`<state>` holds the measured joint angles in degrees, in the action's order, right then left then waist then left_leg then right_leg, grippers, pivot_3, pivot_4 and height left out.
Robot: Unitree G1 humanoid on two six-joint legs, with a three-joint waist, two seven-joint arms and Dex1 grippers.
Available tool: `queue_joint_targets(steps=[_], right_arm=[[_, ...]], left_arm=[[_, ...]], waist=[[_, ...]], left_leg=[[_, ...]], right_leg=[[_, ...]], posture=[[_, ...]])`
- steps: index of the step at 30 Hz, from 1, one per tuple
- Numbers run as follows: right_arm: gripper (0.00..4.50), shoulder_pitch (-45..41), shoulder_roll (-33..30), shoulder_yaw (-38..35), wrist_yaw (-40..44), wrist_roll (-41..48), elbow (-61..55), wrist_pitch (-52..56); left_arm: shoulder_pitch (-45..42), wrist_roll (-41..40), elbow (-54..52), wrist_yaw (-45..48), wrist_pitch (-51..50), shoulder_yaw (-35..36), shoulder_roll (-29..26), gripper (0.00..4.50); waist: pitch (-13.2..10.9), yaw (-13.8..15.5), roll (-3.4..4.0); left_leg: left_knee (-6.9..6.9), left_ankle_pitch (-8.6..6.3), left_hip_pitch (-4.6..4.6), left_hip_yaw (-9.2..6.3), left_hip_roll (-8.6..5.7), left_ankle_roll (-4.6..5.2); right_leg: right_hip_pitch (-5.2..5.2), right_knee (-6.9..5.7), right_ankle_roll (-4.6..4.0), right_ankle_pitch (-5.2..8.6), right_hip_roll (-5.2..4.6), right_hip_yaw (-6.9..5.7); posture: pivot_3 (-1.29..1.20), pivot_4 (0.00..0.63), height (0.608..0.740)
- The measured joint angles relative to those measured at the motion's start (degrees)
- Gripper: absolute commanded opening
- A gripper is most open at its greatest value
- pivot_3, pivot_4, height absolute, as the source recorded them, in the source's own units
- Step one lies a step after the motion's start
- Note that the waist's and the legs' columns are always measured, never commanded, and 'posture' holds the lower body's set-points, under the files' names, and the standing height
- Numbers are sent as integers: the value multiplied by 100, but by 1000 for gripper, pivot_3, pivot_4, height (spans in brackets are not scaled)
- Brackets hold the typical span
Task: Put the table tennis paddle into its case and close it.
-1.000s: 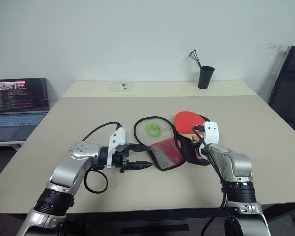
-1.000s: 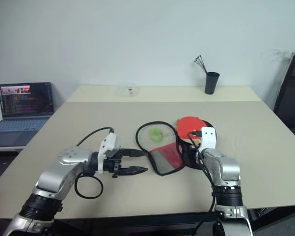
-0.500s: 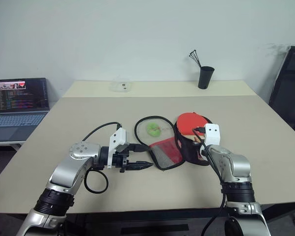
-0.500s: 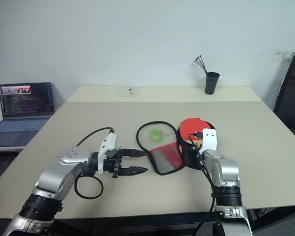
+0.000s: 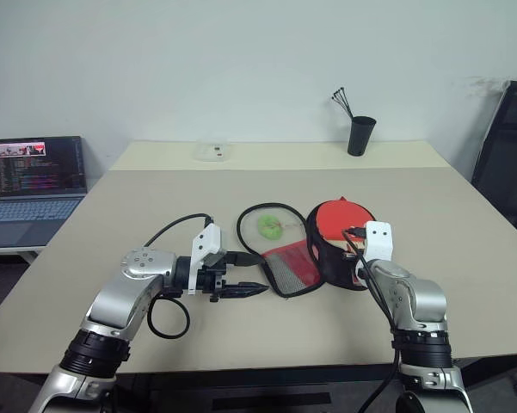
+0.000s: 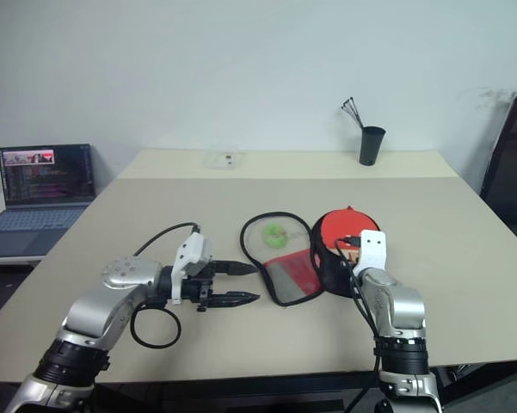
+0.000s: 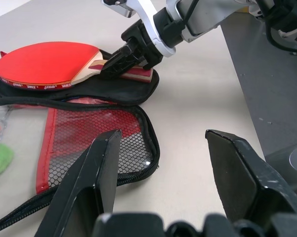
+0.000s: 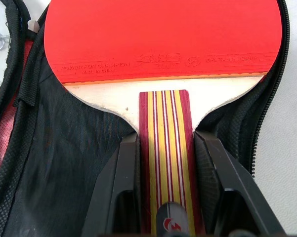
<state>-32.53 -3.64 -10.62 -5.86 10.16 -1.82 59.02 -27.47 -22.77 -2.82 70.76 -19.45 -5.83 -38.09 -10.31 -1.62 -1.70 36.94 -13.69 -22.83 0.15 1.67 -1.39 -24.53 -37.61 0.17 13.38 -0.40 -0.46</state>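
The step in hand is seating the table tennis paddle (image 8: pixel 163 74) in the case (image 7: pixel 96 143), which lies unzipped on the worktop (image 5: pixel 464 232) right of centre. The right tool (image 8: pixel 164 190) is clamped on the striped wooden handle, one black finger on each side, and holds the paddle over the black half of the case; the red face points to the far side and sits inside the open zip line, with its far edge tilted up a little off the lining. The red mesh half is folded out flat to the left, with a green object (image 5: pixel 269 226) lying just beyond it inside a black loop. The left tool (image 5: pixel 237 281) hovers just left of the mesh flap, its fingers (image 7: pixel 84 182) apart and holding nothing. Judging from this, the paddle is nearly home but not yet lying flat. The next move likely calls for lowering it fully onto the black lining and letting go of the handle, after which the left tool is well placed to fold the mesh half over before any zipping.
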Motion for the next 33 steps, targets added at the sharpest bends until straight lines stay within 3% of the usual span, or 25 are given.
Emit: queue_joint_targets(steps=[3,11,20,24,29,33], right_arm=[[1086,-67,40,-7,-28,4,100,-20],[3700,-123,193,-49,-46,7,164,-120],[3700,126,175,85,468,389,-665,504],[3700,526,-692,461,1329,762,-1743,629],[3700,688,-1575,-10,2299,1516,-2517,757],[3728,886,-2276,-159,3025,1905,-2836,569]], left_arm=[[-1,2,1,4,14,0,0,2968],[22,2,1,-21,20,0,0,2968],[213,186,270,-418,309,152,7,2968],[181,703,1106,-914,778,173,16,2968],[-165,1222,2205,-1575,989,172,166,2968],[-490,1558,2874,-1814,1112,87,374,2049]], waist=[[1,-8,-2],[2,-14,-2],[1,-13,-1],[0,-1,0],[0,26,-2],[2,20,-4]], left_leg=[[1,0,3,1,0,0],[1,0,5,2,0,0],[-1,0,4,0,4,0],[1,0,3,-3,1,1],[4,0,0,-6,0,0],[2,-1,1,-5,-5,1]], right_leg=[[1,-1,0,0,0,1],[1,-4,0,0,2,2],[0,-3,0,0,2,2],[1,-2,0,0,-3,-4],[4,0,1,0,-5,-11],[8,8,1,0,-3,-12]], posture=[[0,150,740],[0,150,740],[0,150,740],[0,150,740],[0,150,740],[0,150,740]])
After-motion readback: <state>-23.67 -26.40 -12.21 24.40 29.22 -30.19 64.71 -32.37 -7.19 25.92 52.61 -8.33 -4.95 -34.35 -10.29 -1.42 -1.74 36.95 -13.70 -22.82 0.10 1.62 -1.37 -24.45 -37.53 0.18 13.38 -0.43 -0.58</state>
